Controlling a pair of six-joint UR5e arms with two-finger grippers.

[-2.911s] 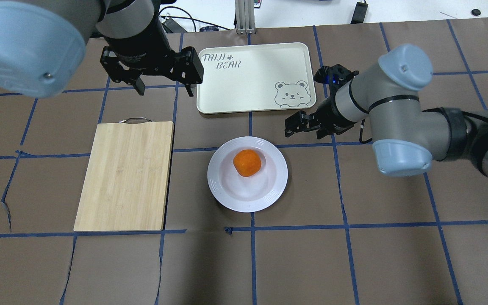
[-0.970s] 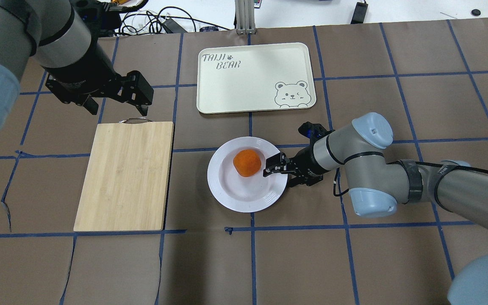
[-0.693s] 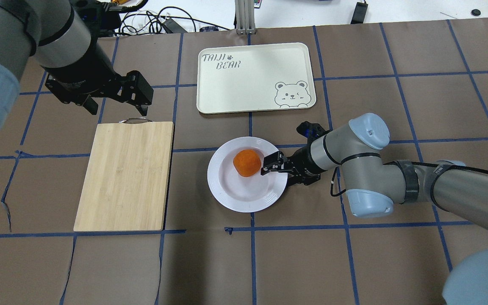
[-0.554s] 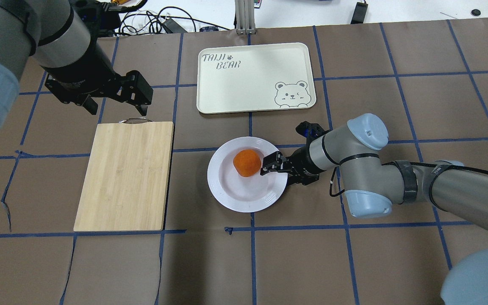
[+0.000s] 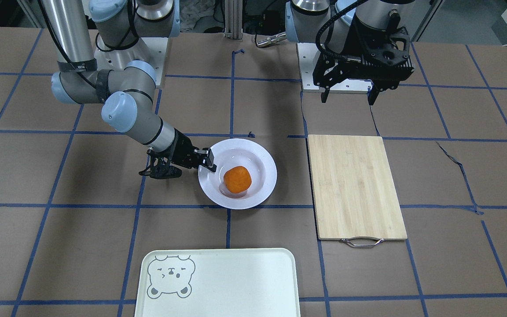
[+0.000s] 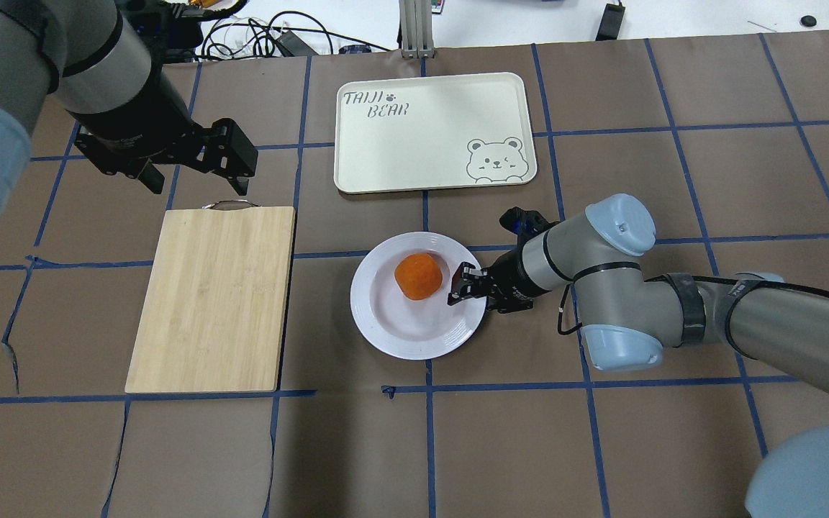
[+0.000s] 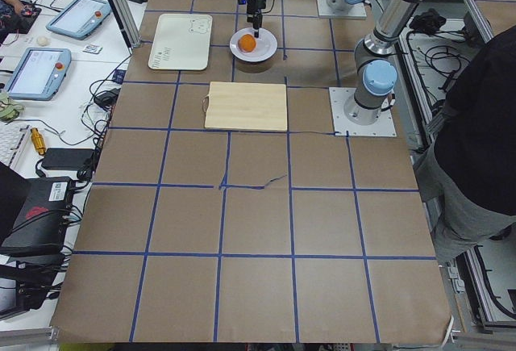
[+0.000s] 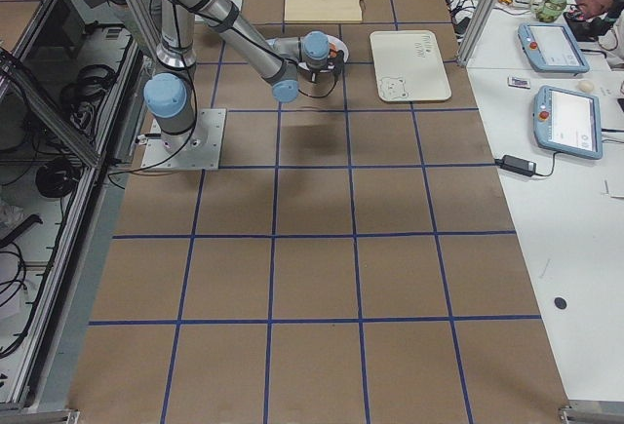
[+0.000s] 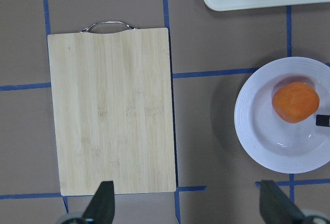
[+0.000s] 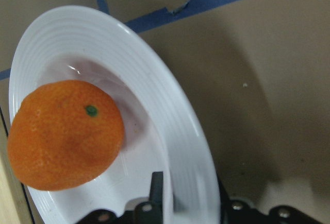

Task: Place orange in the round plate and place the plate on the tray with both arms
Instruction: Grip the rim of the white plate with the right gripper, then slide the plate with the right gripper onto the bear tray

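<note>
The orange (image 6: 418,276) lies in the white round plate (image 6: 393,324), which rests on the table in front of the tray (image 6: 414,144). My right gripper (image 6: 461,291) is closing on the plate's right rim. In the right wrist view one finger (image 10: 156,193) sits inside the rim and the other beneath it, with the orange (image 10: 64,134) just beyond. My left gripper (image 6: 184,165) hangs open and holding nothing above the handle end of the cutting board, far from the plate. In the left wrist view its fingers (image 9: 103,208) are spread wide.
A bamboo cutting board (image 6: 213,298) with a metal handle lies left of the plate. The tray (image 5: 218,286) has nothing on it. Cables (image 6: 270,32) lie past the table's far edge. A person (image 7: 476,125) stands by the robot's base in the exterior left view.
My right gripper came down from beside the tray to the plate's right rim and began closing on it, nudging the plate slightly left. The left arm drew back left toward the cutting board.
</note>
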